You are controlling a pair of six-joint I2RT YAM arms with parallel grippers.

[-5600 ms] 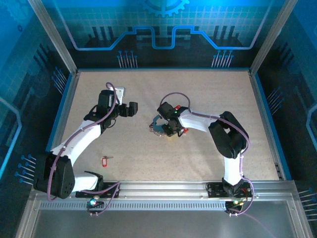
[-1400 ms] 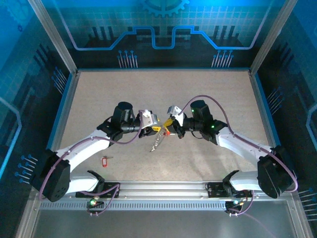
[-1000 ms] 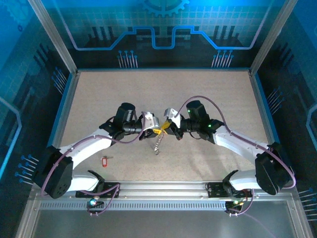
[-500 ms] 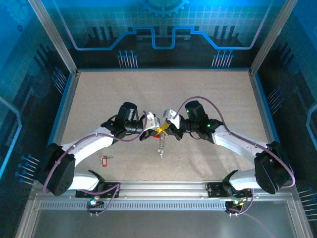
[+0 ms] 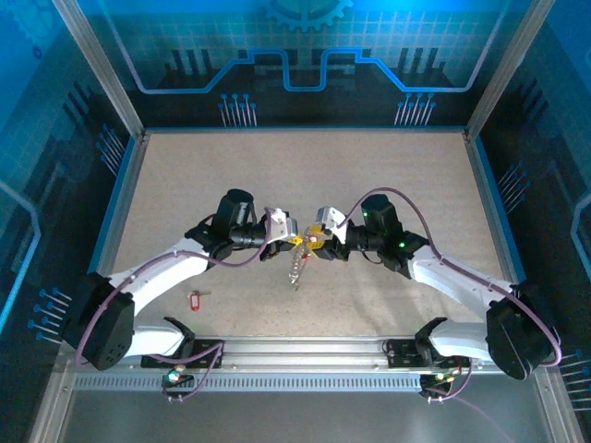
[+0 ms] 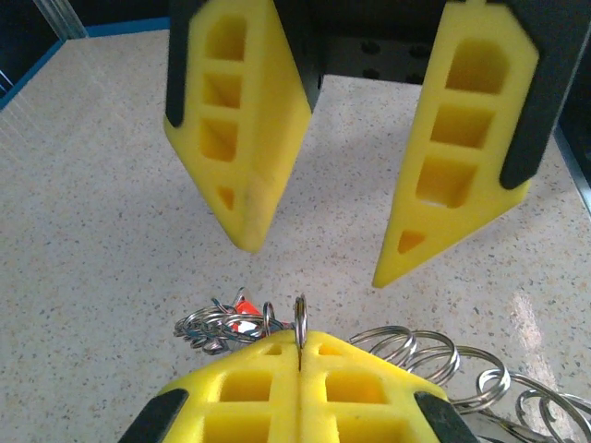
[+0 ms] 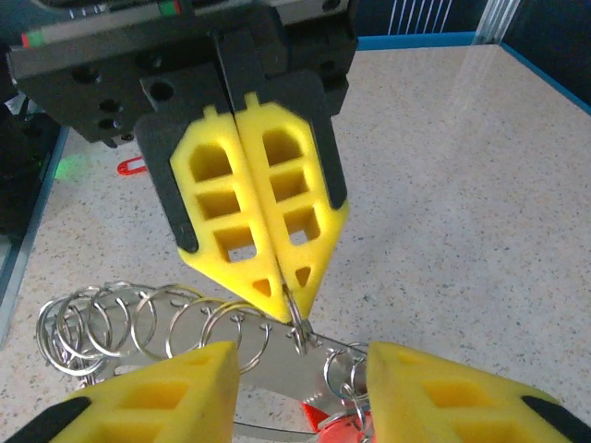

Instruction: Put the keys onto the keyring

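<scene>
Overhead, I am watching both arms meeting tip to tip above the middle of the speckled counter [image 5: 388, 175]. The left pincer [image 5: 287, 242] and right pincer [image 5: 314, 242] are almost touching. The keyring [image 5: 295, 266] is dangling between them as a short silver string. One loose red-tagged key [image 5: 194, 299] is lying on the counter well apart, towards the left arm's base.

From the left wrist, I am seeing the left pincer [image 6: 299, 343] fully closed, nipping one thin wire loop of the keyring [image 6: 416, 355] at its very tips. More loops are fanning out to the right, and a red tag [image 6: 243, 310] is sitting among the loops at the left. The right pincer [image 6: 314, 263] is facing it with yellow fingers [image 6: 235, 138] spread apart, gripping nothing.

From the right wrist, the right pincer [image 7: 300, 358] is standing partly open, its pads on either side of the keyring [image 7: 120, 318]. I cannot tell whether they are brushing it. The left pincer [image 7: 288, 291] is clamped on the wire just above.

I am judging that the left side is steadying the ring so the right can work. The tip grip looks slim, so I am planning slow right-hand moves, no tugging, and keeping the fingers clear of the hanging loops.
</scene>
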